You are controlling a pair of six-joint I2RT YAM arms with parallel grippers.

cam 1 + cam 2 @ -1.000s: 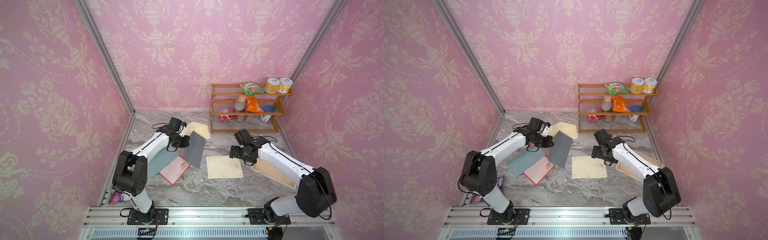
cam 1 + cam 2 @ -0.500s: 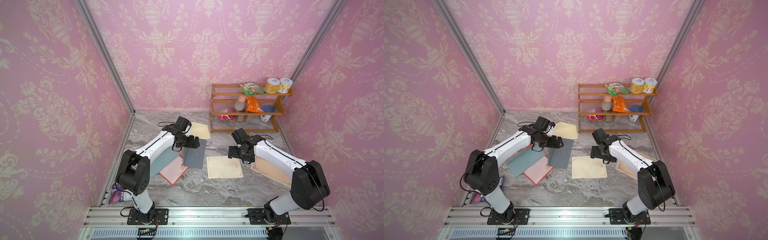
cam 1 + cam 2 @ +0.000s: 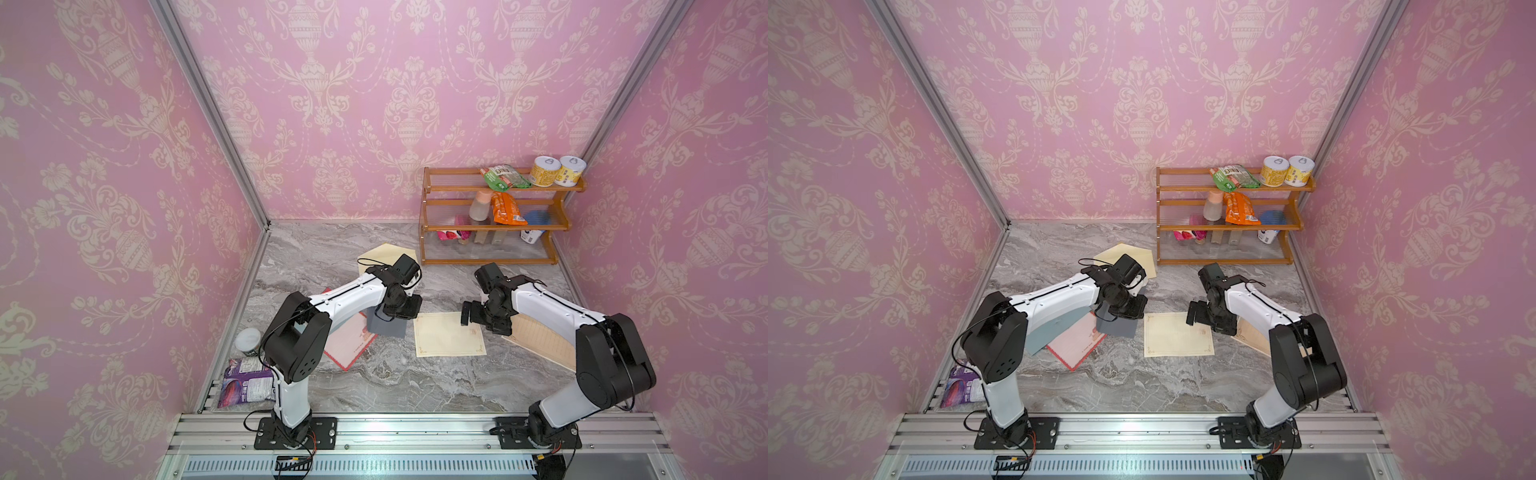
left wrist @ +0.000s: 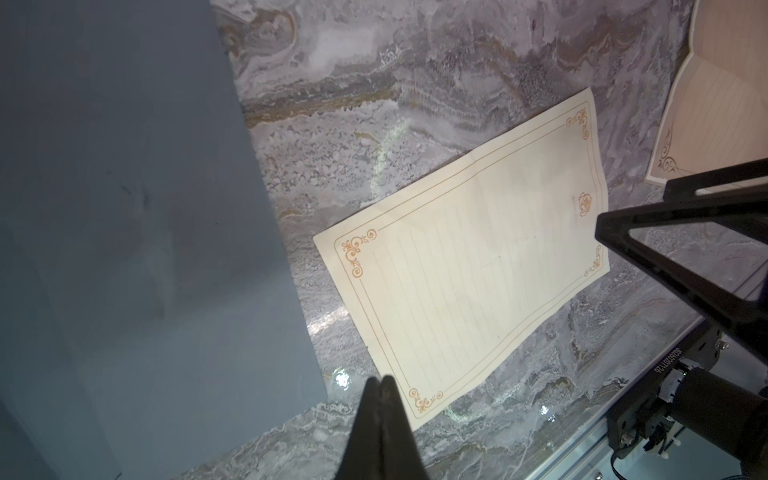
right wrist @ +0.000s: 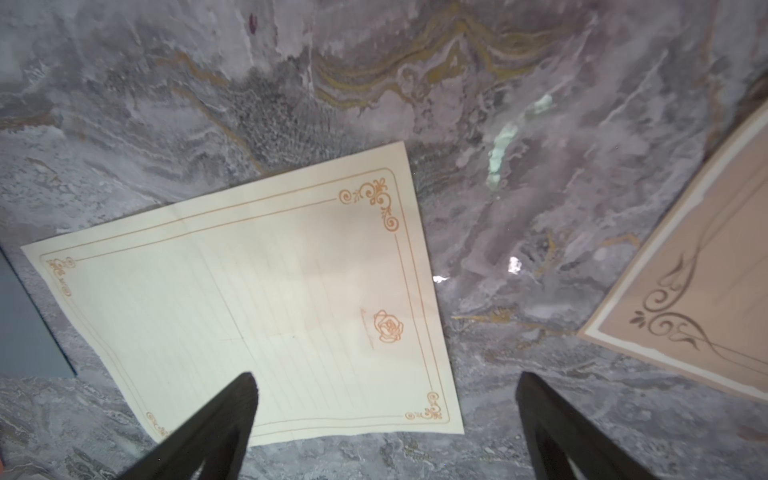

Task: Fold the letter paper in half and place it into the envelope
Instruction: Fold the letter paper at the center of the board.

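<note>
**A:** What is the biggest thing here?

**B:** The marble worktop (image 3: pixel 374 386). At its far side, beyond both grippers, stands a wooden rack (image 3: pixel 486 262) with cans and packets.

**A:** And the papers?

**B:** A tan sheet (image 3: pixel 540 343) lies on the outer side of the right gripper (image 5: pixel 386 376), partly under that arm. A pink sheet (image 3: pixel 349 345) lies on the outer side of the left gripper (image 4: pixel 379 386), partly under the left arm.

**A:** Where is the letter?

**B:** The letter (image 3: pixel 446 336) lies flat and unfolded on the worktop, between the two grippers. Its side nearest the right arm is under the right gripper. In the right wrist view one finger (image 5: pixel 224 415) is above the letter (image 5: pixel 257 299), and the other is above bare marble beside its edge.

**A:** Does the right gripper hold it?

**B:** No. It is wide open and holds nothing. Whether a finger touches the paper, I cannot tell.

**A:** And the envelope?

**B:** The grey envelope (image 3: pixel 386 326) lies just beside the left gripper, partly below it, on the side away from the letter. One corner covers the pink sheet. A cream envelope (image 3: pixel 382 255) lies behind the left gripper, toward the rack.

**A:** The left gripper?

**B:** Closed, with the two fingers pressed together and nothing between them. In the left wrist view the tips are over marble, close to a corner of the letter (image 4: pixel 478 270) and the edge of the grey envelope (image 4: pixel 124 208).
</note>
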